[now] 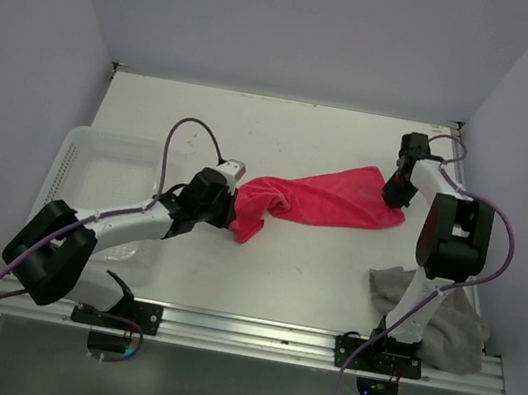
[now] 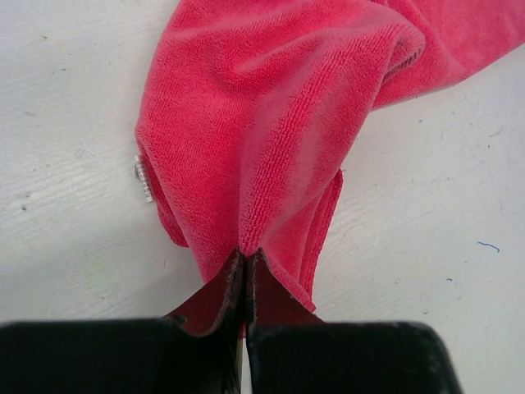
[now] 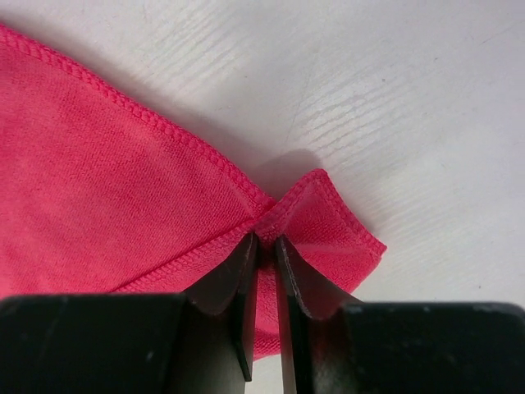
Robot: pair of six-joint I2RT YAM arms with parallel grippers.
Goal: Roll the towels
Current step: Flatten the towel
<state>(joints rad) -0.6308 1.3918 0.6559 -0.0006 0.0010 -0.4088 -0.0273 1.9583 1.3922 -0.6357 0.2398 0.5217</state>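
- Left gripper (image 2: 246,256) — jaws pressed together on a bunched fold of the pink-red towel (image 2: 271,123). The plush cloth fans out from the pinch in soft ridges, and a small white tag (image 2: 143,176) shows at its left edge.
- Right gripper (image 3: 267,242) — fingers drawn almost together and clamped on the same towel's stitched corner. The corner puckers up between them, with the hem running off along the flat cloth to the left.
- From the overhead view, the pink-red towel spans the middle of the white table (image 1: 305,133) from one gripper to the other. It lies broad and fairly flat toward the right and is crumpled and doubled over at the left end.
- The grey towel (image 1: 445,324) lies rumpled at the table's near right edge, beside the right arm's base and apart from the pink-red one.
- A white perforated basket (image 1: 98,160) sits on the left side of the table, partly behind the left arm.
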